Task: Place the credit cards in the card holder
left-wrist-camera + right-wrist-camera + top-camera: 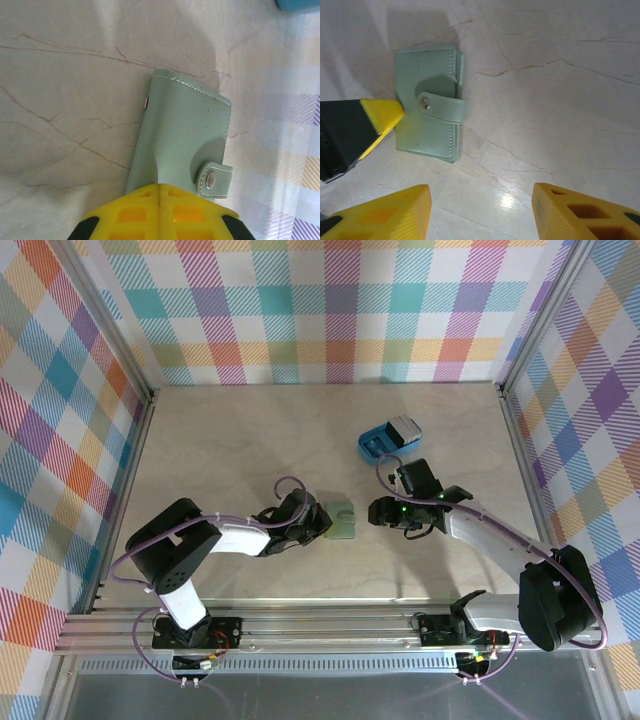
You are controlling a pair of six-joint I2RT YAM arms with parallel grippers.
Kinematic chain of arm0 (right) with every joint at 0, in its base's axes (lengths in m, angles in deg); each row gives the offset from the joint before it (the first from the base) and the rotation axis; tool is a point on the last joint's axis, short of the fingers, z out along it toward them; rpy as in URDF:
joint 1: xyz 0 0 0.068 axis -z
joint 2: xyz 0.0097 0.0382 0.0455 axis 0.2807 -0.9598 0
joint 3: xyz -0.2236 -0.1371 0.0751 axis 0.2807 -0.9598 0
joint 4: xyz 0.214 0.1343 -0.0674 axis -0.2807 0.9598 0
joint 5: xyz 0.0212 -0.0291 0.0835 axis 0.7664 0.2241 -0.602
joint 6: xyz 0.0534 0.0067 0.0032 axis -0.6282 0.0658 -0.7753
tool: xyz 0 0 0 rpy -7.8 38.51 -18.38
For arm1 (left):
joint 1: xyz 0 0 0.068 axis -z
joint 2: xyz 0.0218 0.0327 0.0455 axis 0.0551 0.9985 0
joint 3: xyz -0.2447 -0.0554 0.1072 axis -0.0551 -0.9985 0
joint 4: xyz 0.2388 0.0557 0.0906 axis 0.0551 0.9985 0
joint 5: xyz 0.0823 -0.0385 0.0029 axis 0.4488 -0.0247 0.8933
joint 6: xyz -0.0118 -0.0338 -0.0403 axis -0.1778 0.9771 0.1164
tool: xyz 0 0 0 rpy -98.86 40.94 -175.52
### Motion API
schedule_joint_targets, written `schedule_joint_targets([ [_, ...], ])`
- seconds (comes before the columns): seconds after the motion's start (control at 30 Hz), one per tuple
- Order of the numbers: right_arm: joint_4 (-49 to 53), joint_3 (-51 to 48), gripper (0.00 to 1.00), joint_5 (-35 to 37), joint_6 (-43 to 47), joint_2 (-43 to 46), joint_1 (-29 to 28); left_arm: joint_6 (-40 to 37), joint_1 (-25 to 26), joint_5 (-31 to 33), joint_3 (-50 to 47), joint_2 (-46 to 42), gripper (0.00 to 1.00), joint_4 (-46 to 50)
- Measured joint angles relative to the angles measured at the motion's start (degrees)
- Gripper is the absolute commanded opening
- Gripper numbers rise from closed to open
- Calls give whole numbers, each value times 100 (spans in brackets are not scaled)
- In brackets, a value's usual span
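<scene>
The card holder (341, 519) is a sage-green wallet lying flat mid-table, folded closed with its snap strap (216, 176) fastened. My left gripper (322, 521) is shut, and its joined yellow fingertips (160, 187) rest on the wallet's near edge (185, 135). My right gripper (384, 512) hovers just right of the wallet and is open. Bare table lies between its fingers (396, 211), and the wallet (422, 75) is ahead to their left. A grey-white credit card (406, 428) lies in the blue tray.
The blue plastic tray (376, 444) stands behind the right gripper, and its corner (300, 4) shows at the top right of the left wrist view. Checked walls with metal posts enclose the table on three sides.
</scene>
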Motion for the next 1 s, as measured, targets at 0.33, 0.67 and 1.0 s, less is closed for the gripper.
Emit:
schedule_joint_targets([
  [0.33, 638, 815, 56, 584, 70, -339, -634, -868, -302, 94, -61, -2422, 45, 1373],
  [0.67, 1150, 1875, 48, 1419, -195, -1681, -1375, -2238, -1521, -1073, -98, -3126, 49, 2623],
  [1.0, 1639, 3010, 41, 1552, -295, -2962, -1574, -2855, -1683, -1773, -199, -2990, 49, 2868],
])
